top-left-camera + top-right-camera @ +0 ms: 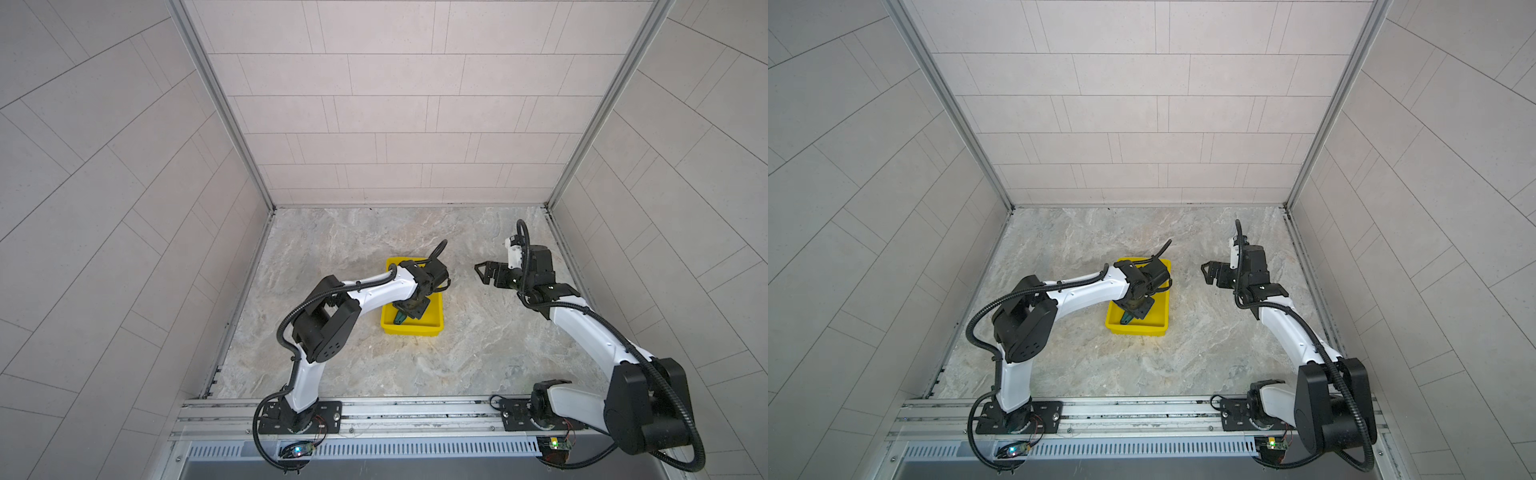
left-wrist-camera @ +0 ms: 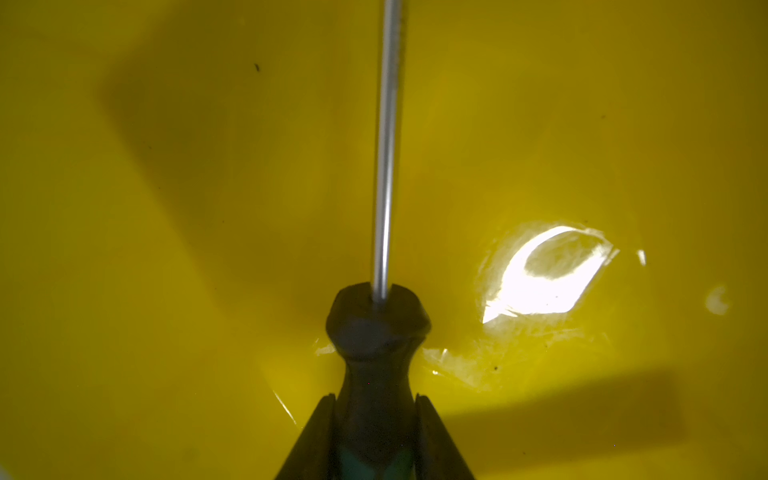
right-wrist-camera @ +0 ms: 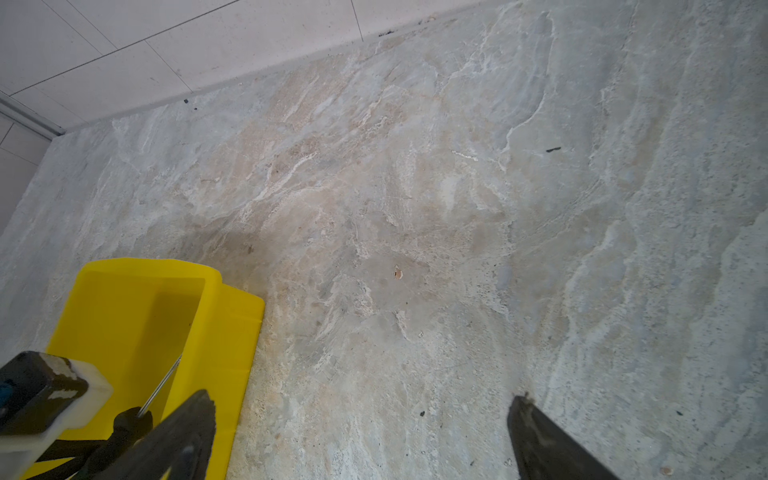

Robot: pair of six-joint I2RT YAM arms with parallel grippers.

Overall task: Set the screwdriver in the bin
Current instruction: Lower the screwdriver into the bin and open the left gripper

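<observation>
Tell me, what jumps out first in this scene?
The bright yellow bin in the middle of the grey stone table grabs the eye first. The left arm's fingers reach down into it, closed on the handle of a green-and-black screwdriver. To the right, the right arm's fingers hang spread open above the table, holding nothing.

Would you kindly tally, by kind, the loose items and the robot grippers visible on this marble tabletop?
Bright yellow rectangular plastic bin: 1
Green-and-black-handled screwdriver with thin metal shaft: 1
Black parallel grippers: 2 (left gripper, right gripper)
Total: 4
</observation>
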